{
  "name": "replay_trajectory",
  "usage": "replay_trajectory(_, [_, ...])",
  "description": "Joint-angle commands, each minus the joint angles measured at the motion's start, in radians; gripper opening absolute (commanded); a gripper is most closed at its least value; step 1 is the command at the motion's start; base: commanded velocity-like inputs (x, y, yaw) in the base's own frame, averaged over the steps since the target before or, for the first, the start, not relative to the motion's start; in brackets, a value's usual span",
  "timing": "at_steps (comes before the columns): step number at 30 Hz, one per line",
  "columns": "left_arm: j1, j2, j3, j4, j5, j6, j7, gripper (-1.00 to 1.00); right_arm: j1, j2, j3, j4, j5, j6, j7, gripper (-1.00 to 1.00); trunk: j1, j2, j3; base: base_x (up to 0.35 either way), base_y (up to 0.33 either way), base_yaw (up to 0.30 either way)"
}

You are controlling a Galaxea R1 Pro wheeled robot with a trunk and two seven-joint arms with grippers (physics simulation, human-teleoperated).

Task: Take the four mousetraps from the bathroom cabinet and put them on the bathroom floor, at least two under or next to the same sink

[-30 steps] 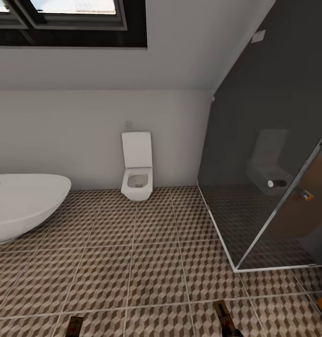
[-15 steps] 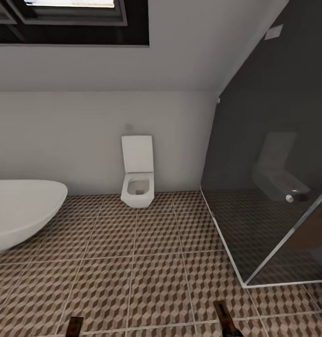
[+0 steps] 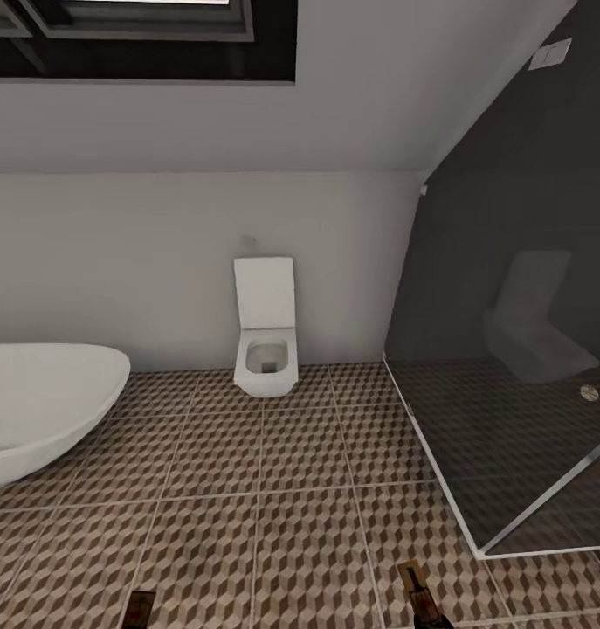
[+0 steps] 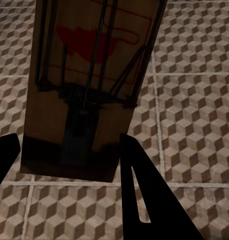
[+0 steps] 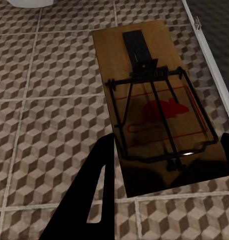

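Note:
Two mousetraps are held above the bathroom floor (image 3: 273, 489). In the left wrist view a tan mousetrap (image 4: 89, 85) with dark wire and a red mark stands between the dark fingers (image 4: 142, 190) of my left gripper (image 4: 69, 160), which is shut on it. In the right wrist view, my right gripper (image 5: 164, 170) is shut on another mousetrap (image 5: 154, 110). The tips of both traps poke into the head view at its bottom edge, the left trap (image 3: 141, 609) and the right trap (image 3: 419, 592). The cabinet is out of view.
A large white oval tub (image 3: 37, 411) sits at the left. A white wall-hung toilet (image 3: 265, 336) is straight ahead against the far wall. A dark glass shower enclosure (image 3: 509, 411) with a pale base rim takes up the right side. Patterned tiles lie between them.
The whole head view has shifted: toilet and shower glass sit further right and lower, so the camera has moved. Both traps stay in the grippers.

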Motion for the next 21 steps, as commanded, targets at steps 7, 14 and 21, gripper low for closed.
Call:
replay_trajectory(7, [-0.001,-0.001,-0.004,0.003,0.011,-0.003,-0.01,-1.0,-0.001,-0.002,0.009,0.0,-0.006,-0.003,-0.007,-1.0,0.001,-0.002,-0.002,0.001,0.002,0.0])
replay_trajectory(14, [-0.001,-0.002,-0.004,0.002,0.011,0.005,-0.01,-1.0,-0.001,-0.002,0.009,0.003,-0.006,-0.003,-0.007,-1.0,0.001,-0.002,-0.002,0.0,0.0,0.0])
replay_trajectory(21, [-0.003,0.0,-0.001,-0.017,0.01,0.335,-0.009,-1.0,-0.002,0.002,0.008,0.028,-0.005,0.015,-0.007,-1.0,0.001,-0.002,-0.002,0.0,0.0,0.0])
